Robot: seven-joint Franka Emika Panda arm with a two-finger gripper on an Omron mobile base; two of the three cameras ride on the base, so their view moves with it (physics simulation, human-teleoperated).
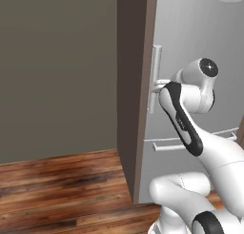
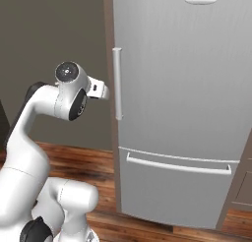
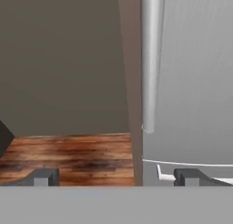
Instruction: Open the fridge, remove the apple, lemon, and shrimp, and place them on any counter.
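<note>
The tall light-grey fridge (image 2: 187, 88) stands shut, its long vertical bar handle (image 2: 117, 83) along the door's left edge. My gripper (image 2: 104, 91) is at handle height, just left of the bar and a little short of it. In the hand view the two dark fingertips (image 3: 43, 176) stand wide apart, open and empty. The handle (image 3: 150, 59) rises ahead between them, nearer the right one. In the left base view the gripper (image 1: 158, 86) sits close beside the handle (image 1: 155, 78). The apple, lemon and shrimp are hidden behind the closed door. The counter is out of view.
A brown side panel (image 1: 131, 85) borders the fridge on its left. Below the door is the lower drawer with a horizontal bar handle (image 2: 177, 166). A plain grey wall (image 1: 57, 71) and a wooden floor (image 1: 57, 190) lie to the left.
</note>
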